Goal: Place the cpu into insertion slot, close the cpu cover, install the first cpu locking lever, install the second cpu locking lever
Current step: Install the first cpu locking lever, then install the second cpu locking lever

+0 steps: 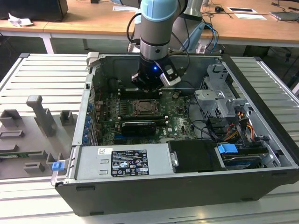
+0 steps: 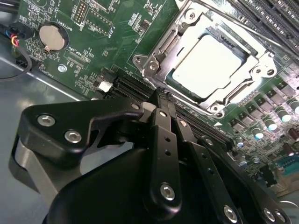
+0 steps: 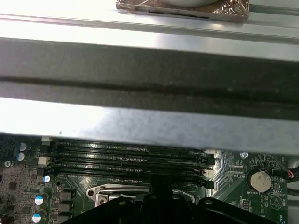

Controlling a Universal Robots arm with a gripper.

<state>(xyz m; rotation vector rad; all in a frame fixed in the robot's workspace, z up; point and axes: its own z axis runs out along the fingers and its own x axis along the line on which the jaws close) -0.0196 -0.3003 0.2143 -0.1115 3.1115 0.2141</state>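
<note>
It was a lab or workshop. An open computer case [image 1: 187, 140] lay on a grey metal table [image 1: 42, 79], with long wooden desks [image 1: 93, 23] behind it.

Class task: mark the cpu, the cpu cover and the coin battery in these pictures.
cpu [image 2: 209, 65], second wrist view, middle of its pale metal top.
cpu cover [image 2: 161, 44], second wrist view, side bar of the frame.
coin battery [image 2: 51, 37], second wrist view, its round face.

Even indoor light; glare whitens the cpu [image 2: 209, 65] in the second wrist view, and the near hand [image 2: 161, 100] blurs.
</note>
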